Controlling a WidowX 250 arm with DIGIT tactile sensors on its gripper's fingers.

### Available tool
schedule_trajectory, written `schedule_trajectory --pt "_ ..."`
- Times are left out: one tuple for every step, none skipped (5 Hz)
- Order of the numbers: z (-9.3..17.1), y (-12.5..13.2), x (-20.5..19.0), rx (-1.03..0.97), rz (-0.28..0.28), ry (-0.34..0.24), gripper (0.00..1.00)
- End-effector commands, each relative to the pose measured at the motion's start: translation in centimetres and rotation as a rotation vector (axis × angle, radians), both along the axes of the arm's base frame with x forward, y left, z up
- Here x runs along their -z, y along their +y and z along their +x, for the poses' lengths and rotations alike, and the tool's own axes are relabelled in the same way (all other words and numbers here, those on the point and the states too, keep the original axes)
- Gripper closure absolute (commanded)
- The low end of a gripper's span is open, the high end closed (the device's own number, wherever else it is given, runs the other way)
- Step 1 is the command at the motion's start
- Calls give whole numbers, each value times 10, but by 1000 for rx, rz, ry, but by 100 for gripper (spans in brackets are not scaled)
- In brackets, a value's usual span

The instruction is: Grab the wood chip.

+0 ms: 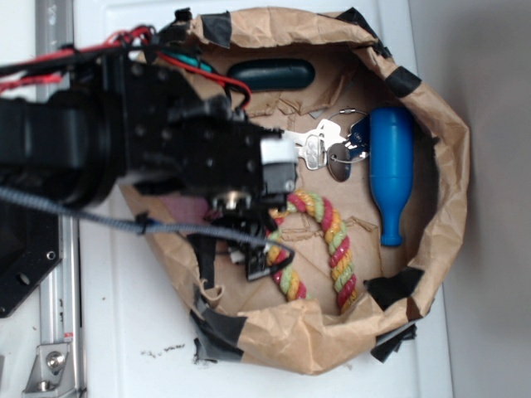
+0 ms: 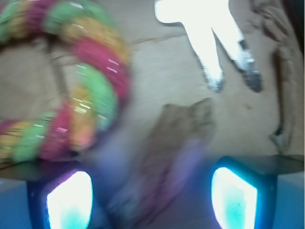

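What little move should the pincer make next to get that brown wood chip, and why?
Probably straight down, then close. In the wrist view the wood chip lies between the open pincer's two pads, just beside the rope ring, so lowering should bracket it without catching the rope.

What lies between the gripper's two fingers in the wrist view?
The wood chip lies between the fingers, shown blurred in the wrist view; the rope ring sits left.
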State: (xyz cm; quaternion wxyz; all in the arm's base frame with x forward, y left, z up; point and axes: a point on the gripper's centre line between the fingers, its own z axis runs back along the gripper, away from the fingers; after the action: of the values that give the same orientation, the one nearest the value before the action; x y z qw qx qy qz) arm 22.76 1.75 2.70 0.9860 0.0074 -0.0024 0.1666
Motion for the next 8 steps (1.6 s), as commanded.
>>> schedule_trajectory --pt "2 16 3 -97 50 -44 0" --pt "1 12 7 -125 42 -28 100" --pt "-1 10 8 -121 43 -22 100" --pt "0 9 7 -122 45 -24 100" --pt "-1 6 9 -130 48 -13 100" --pt "-1 -3 18 -110 63 9 100" --pt "1 -9 24 -89 94 29 100" --pt "14 -6 -25 -82 106 -46 100"
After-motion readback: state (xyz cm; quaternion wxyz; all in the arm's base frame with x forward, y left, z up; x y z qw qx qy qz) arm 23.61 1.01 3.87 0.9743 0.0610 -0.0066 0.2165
